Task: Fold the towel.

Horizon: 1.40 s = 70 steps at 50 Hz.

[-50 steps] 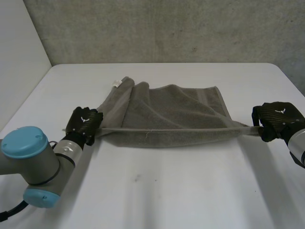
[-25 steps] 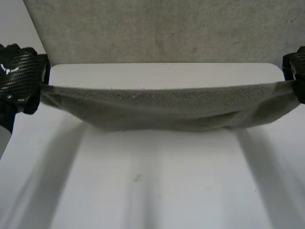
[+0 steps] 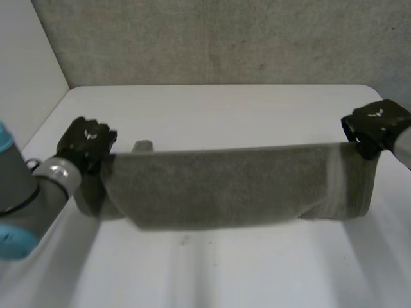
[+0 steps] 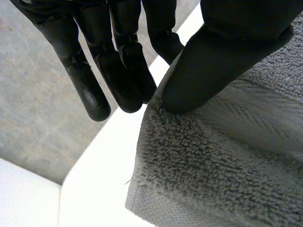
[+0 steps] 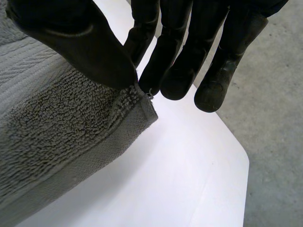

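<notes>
**Left of frame.** The left hand sits at mid-height by the left edge. In its wrist view the thumb presses a corner of the towel against the fingers, so the hand is closed in a pinch on that corner.

**Centre.** The towel spans the middle of the frame. Its upper edge is stretched nearly straight from hand to hand. The rest hangs as a broad band, and the lower part appears to rest on the white desk.

**Right of frame.** The right hand is at the right edge, slightly higher. Its wrist view shows thumb and fingers nipping the opposite corner, so it is also gripping.

**Step in hand.** Judged to be the spreading out, with the towel being shaken flat by its held edge.

**Next move.** Keep the edge taut, lower both corners evenly so the towel lies spread out flat, then let go.

**Change noted.** Half a second ago both hands were at the upper corners of the frame with the towel held high. They are now lower, and more of the towel's face is showing.
</notes>
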### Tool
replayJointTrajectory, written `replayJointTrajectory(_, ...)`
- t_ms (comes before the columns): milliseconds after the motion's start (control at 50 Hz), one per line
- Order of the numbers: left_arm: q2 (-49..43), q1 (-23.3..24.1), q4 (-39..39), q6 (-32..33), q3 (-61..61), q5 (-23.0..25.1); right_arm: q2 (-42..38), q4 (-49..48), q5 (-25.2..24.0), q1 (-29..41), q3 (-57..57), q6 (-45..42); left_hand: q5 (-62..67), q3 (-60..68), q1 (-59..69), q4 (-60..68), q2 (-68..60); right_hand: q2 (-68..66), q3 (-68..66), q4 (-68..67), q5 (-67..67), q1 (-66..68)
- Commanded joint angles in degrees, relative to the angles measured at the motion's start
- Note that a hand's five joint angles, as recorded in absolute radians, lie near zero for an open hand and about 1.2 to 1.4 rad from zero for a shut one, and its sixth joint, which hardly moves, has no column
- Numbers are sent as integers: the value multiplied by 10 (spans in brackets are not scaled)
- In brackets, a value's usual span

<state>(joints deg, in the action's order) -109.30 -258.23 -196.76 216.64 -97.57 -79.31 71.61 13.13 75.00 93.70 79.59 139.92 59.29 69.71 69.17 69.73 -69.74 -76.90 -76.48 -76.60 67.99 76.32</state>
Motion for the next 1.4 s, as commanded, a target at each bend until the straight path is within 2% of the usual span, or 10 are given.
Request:
replayJointTrajectory(20, -66, 34, -4, -14, 228, -9, -101, -18, 79, 70, -228, 8, 107, 103, 108, 103, -103, -31, -35, -34, 20, 37)
replayJointTrajectory(180, -39, 56, -68, -115, 444, -57, -62, -251, 97, 73, -358, 147, 107, 103, 108, 103, -103, -31, -35, -34, 20, 37)
replayJointTrajectory(280, -30, 55, -95, -165, 462, -80, -60, -189, 94, 73, -381, 160, 107, 103, 108, 103, -103, -31, -35, -34, 20, 37)
replayJointTrajectory(400, -34, 48, -72, -169, 379, -81, -84, -91, 81, 79, -355, 152, 107, 103, 108, 103, -103, -31, -35, -34, 20, 37)
replayJointTrajectory(580, -49, 33, -118, -167, 154, -73, -103, -116, -2, 79, -154, 86, 107, 103, 108, 103, -103, -31, -35, -34, 20, 37)
replayJointTrajectory(740, -120, 33, -219, -142, 26, -61, -154, -175, -5, 83, -17, 19, 107, 103, 108, 103, -103, -31, -35, -34, 20, 37)
replayJointTrajectory(920, -121, 31, -220, -63, -40, -46, -133, -179, 1, 76, 40, 4, 107, 103, 108, 103, -103, -31, -35, -34, 20, 37)
replayJointTrajectory(1160, 104, -5, -123, 5, -206, -28, 56, -11, 1, 15, 131, -72, 107, 103, 108, 103, -103, -31, -35, -34, 20, 37)
replayJointTrajectory(1300, 299, -31, -22, 21, -258, 74, 209, 37, -6, -39, 168, -100, 107, 103, 108, 103, -103, -31, -35, -34, 20, 37)
replayJointTrajectory(1400, 355, -42, 53, 21, -257, 102, 260, 61, -13, -57, 167, -99, 107, 103, 108, 103, -103, -31, -35, -34, 20, 37)
